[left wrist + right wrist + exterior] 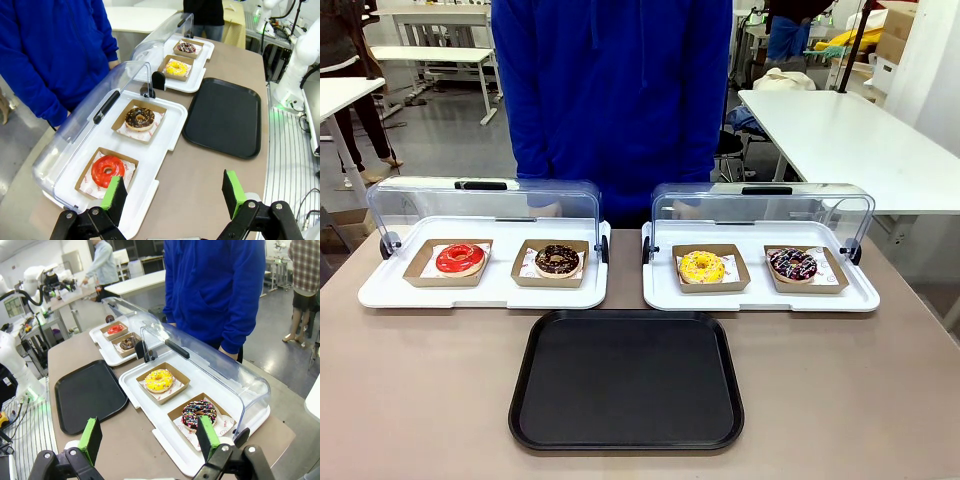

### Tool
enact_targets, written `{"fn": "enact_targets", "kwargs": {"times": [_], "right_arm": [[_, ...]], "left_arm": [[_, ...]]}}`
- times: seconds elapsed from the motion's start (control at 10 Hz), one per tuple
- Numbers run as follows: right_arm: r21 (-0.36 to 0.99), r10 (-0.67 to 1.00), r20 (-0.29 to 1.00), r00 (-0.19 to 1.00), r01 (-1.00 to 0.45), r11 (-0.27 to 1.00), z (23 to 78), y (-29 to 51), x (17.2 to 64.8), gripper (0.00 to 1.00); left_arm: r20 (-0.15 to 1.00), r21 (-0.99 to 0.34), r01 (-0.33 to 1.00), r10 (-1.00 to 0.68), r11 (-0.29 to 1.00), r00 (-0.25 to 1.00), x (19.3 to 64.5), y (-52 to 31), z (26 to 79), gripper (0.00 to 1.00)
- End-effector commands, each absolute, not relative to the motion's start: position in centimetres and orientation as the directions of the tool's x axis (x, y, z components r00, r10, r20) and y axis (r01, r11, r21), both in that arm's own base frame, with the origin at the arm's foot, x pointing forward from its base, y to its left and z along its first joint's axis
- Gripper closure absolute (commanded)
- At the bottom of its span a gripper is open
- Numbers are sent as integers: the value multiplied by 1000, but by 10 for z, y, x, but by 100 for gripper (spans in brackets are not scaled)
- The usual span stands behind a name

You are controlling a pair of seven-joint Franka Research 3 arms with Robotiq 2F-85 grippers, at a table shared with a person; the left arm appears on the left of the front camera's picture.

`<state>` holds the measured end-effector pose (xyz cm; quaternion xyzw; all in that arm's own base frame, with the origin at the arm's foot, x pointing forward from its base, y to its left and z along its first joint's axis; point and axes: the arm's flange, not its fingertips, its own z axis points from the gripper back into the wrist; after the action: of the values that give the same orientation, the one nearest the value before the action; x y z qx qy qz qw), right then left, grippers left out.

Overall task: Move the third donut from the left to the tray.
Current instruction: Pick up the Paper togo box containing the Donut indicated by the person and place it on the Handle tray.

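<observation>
The third donut from the left (701, 266) has bright yellow icing and lies in a shallow brown cardboard box on the right white tray; it also shows as the yellow donut (176, 68) (159, 380) in both wrist views. The black tray (626, 379) (225, 115) (89, 393) lies flat and bare at the table's near middle. My left gripper (172, 195) hangs open above the table's left end, near the red donut (107, 170). My right gripper (150, 436) is open above the right end, close to a chocolate sprinkled donut (199, 413).
Two white trays (485, 290) (760, 296) with raised clear lids hold the boxed donuts: red (460, 258), chocolate (557, 260), yellow and dark sprinkled (793, 264). A person in a blue top (610, 90) stands at the far edge. The other arm's white base (295, 75) stands off the table.
</observation>
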<state>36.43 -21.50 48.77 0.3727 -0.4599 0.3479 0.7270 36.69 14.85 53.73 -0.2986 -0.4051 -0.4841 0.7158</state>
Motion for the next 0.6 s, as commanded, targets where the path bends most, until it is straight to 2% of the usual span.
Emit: {"fn": "enact_targets", "kwargs": {"times": [0.0, 0.5], "right_arm": [[195, 153, 942, 299, -859, 474, 489, -216, 368, 0], [195, 153, 942, 299, -859, 474, 489, -216, 368, 0]], "left_arm": [[881, -17, 941, -440, 338, 174, 368, 148, 538, 0], [881, -17, 941, -440, 338, 174, 368, 148, 538, 0]]}}
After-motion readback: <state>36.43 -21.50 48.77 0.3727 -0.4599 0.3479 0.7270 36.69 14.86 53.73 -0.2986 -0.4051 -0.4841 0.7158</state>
